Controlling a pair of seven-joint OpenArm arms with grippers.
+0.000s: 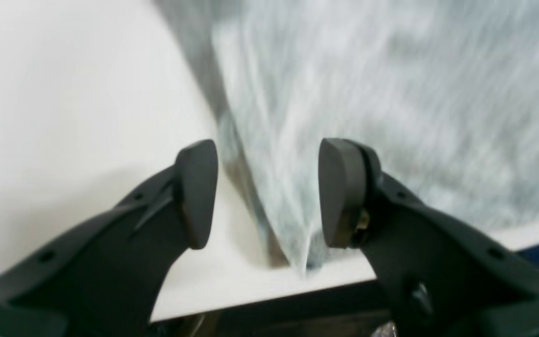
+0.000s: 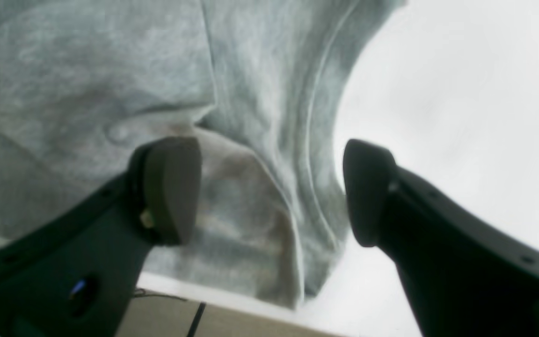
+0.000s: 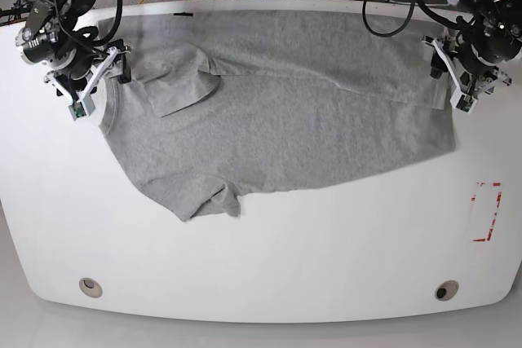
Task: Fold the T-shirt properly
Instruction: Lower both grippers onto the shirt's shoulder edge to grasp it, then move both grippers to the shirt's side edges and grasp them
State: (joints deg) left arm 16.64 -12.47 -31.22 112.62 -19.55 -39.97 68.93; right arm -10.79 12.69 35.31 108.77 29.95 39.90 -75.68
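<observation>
garment under inspection: light heather-grey short-sleeved cotton t-shirt (image 3: 285, 112), lying spread sideways across the far half of the white rounded surface (image 3: 269, 266), plain side up, with no lettering visible. one sleeve is folded over onto the body near the collar end; the other sleeve points toward the near edge. a long crease runs across the upper part of the cloth.

right claw (image 2: 269, 192): at the collar end of the shirt, on the base view's left. jaws stand wide apart with a rumpled fold of grey fabric lying between them; neither pad presses the cloth, nothing gripped.

left claw (image 1: 267, 192): at the hem end, on the base view's right, over the shirt's corner near the surface edge. jaws parted, a narrow point of fabric visible in the gap, not pinched. the wrist view is blurred.

red rectangular outline marking (image 3: 487, 211): on the surface, well apart from the shirt.

two round metal fittings (image 3: 90, 287): near the front edge.
</observation>
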